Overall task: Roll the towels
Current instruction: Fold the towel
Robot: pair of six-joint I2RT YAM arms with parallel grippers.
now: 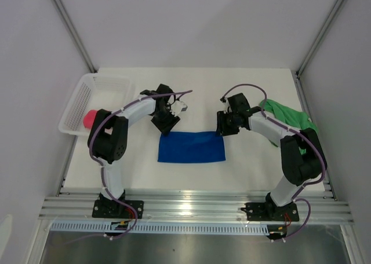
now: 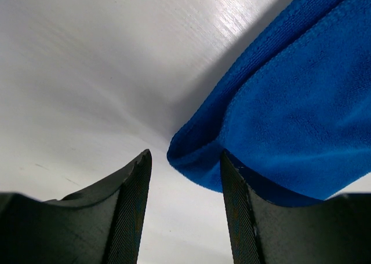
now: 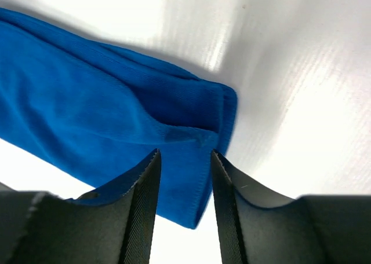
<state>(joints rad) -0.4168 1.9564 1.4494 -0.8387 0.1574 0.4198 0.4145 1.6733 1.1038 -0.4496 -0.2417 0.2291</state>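
Observed from the room, taking 12 o'clock as the far side of the table (image 1: pixel 191 87): the blue towel (image 1: pixel 191 147) lay flat near the table's centre as a folded rectangle, long side running 9 to 3 o'clock. The left gripper (image 1: pixel 166 122) hung over the towel's 11 o'clock corner with its jaws parted. In the left wrist view that doubled corner sat on the table between the two fingertips (image 2: pixel 134 177), clamped by neither. The right gripper (image 1: pixel 224 125) stood over the towel's 1 o'clock corner, also with a clear gap between its jaws. In the right wrist view its fingers (image 3: pixel 145 183) straddled the folded edge, and the cloth lay flat beneath them, not pinched. The green towel (image 1: pixel 290 116) lay crumpled at about 3 o'clock on the table, partly covered by the right arm. The pink-red towel (image 1: pixel 88 119) showed as a rounded bundle at the near end of the white mesh basket (image 1: pixel 95 96), which sat at about 10 o'clock along the left edge. Whether that bundle was fully inside the basket could not be determined.
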